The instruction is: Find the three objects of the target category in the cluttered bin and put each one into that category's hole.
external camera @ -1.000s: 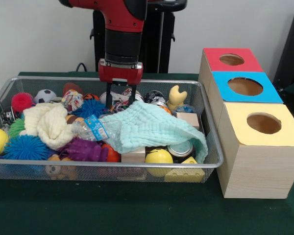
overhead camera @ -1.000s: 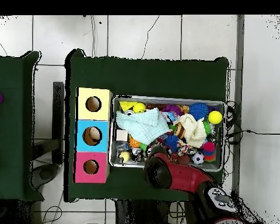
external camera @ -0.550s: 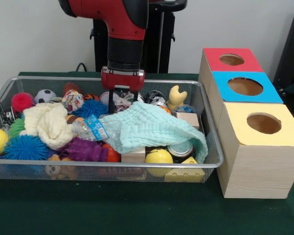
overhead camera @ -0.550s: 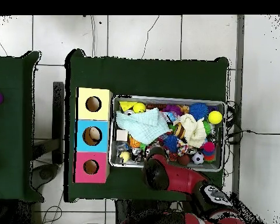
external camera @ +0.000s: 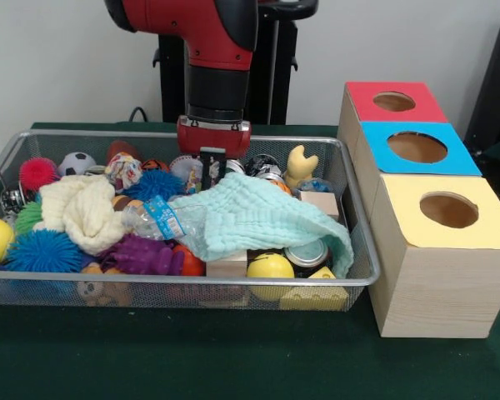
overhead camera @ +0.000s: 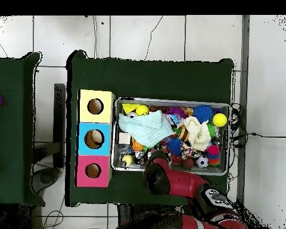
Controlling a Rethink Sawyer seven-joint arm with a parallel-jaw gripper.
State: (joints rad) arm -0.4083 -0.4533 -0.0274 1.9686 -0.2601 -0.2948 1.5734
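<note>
A wire bin (external camera: 192, 283) is heaped with clutter: a mint cloth (external camera: 250, 218), a cream cloth (external camera: 79, 212), a crushed plastic bottle (external camera: 162, 221), spiky balls, yellow balls, a soccer ball (external camera: 77, 162) and a wooden block (external camera: 320, 202). My gripper (external camera: 212, 169) reaches down into the bin's rear middle, just behind the mint cloth, with its fingers drawn together. Whether anything is held between them is hidden by the clutter. Right of the bin stand three boxes with holes: red (external camera: 393, 102), blue (external camera: 417, 147) and yellow (external camera: 448, 210). In the overhead view the arm (overhead camera: 160, 179) covers the gripper.
A cream bone-shaped toy (external camera: 301, 164) and a can (external camera: 306, 252) lie near the bin's right end. The bin's wire walls ring the gripper. In the overhead view the boxes (overhead camera: 93, 139) line the bin's left side on the green table (overhead camera: 151, 77).
The gripper's fingers, spread wide in both earlier frames, have come together. The wrist shifted slightly right and lower at the bin's rear.
</note>
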